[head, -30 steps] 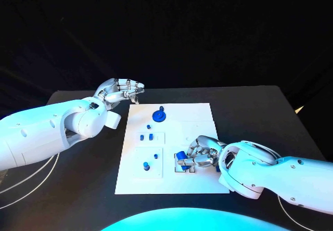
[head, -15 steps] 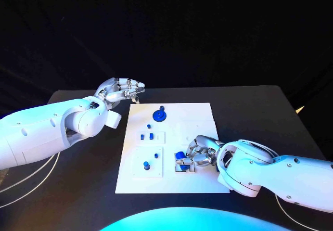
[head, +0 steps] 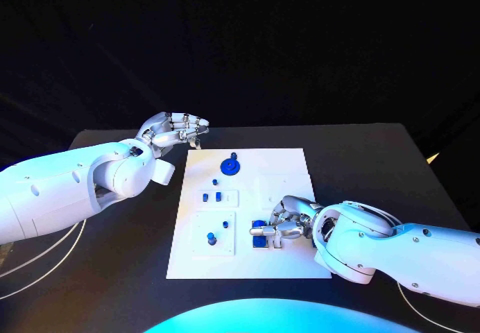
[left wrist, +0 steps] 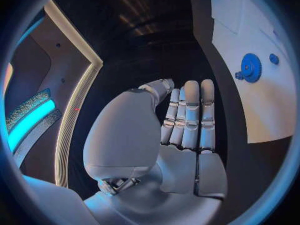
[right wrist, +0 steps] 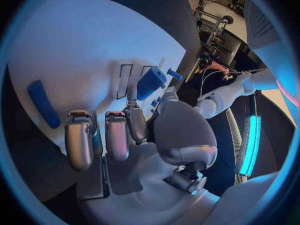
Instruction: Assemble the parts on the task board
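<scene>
The white task board [head: 285, 163] lies mid-table. My right hand [head: 290, 220] is over its near right part and presses a blue cylinder part [head: 260, 227] down in a slot there. In the right wrist view the cylinder [right wrist: 150, 82] sits between thumb and a finger of that hand [right wrist: 137, 140]. A blue gear [head: 229, 166] stands at the far end of the board, with small blue pegs [head: 210, 198] in the middle left blocks. My left hand [head: 172, 130] hovers off the far left corner of the board and holds nothing.
A long blue piece [right wrist: 42, 104] lies on the board [right wrist: 75, 50] beside my right hand. The left wrist view shows the gear [left wrist: 251, 67] on the board's far end [left wrist: 250, 25]. Black table surrounds the board on all sides.
My right hand has stayed nearly still at the blue cylinder. The left hand has stayed still.
</scene>
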